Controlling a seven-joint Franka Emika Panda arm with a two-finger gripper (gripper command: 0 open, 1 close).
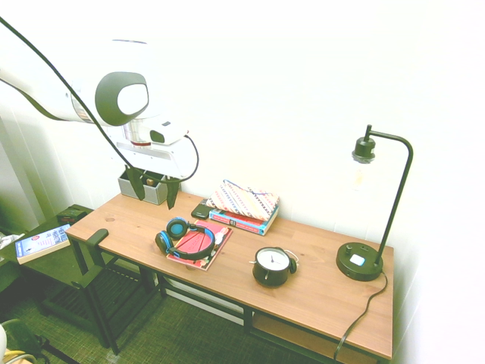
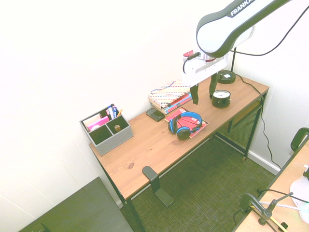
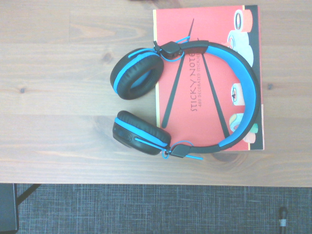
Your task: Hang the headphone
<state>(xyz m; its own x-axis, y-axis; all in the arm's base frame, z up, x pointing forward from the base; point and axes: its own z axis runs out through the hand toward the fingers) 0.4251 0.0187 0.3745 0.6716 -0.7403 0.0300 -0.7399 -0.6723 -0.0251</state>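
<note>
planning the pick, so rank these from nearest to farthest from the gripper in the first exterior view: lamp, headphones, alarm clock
From the gripper:
1. headphones, just below it, lying partly on the red sticky-note book
2. alarm clock, right of the headphones
3. lamp, at the table's right end

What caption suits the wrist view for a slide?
Blue-and-black headphones lying partly on a red sticky-note book.

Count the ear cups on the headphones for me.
2. Both are at the open ends of the headband: one ear cup beside the red sticky-note book, overlapping its edge; the other likewise, nearer the desk's front edge.
</note>
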